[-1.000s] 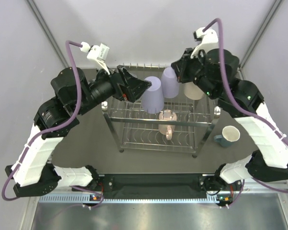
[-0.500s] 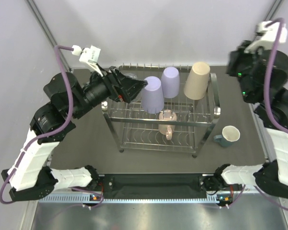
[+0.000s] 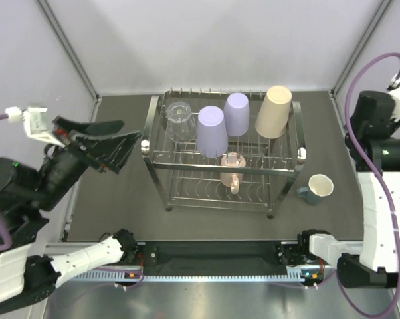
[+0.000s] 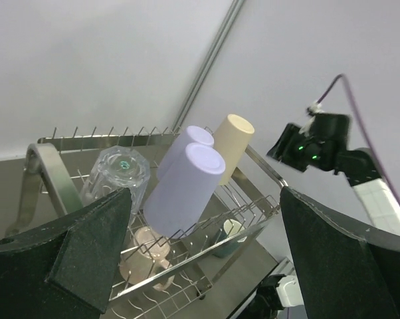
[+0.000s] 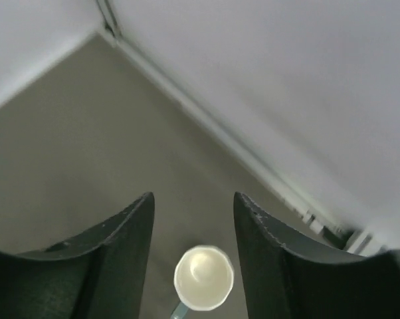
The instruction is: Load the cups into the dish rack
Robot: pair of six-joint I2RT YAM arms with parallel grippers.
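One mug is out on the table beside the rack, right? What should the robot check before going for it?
1. Teal mug upright on the table, right of the dish rack: ok.
2. Right gripper jaws apart, nothing between them: ok.
3. Right gripper above the mug: ok, the mug shows below, roughly between its fingers.
4. Left gripper open, empty, away from the rack: ok.
5. Free room on the lower tier beside the pink mug: ok.
6. Jaws wide enough for the mug: cannot tell.
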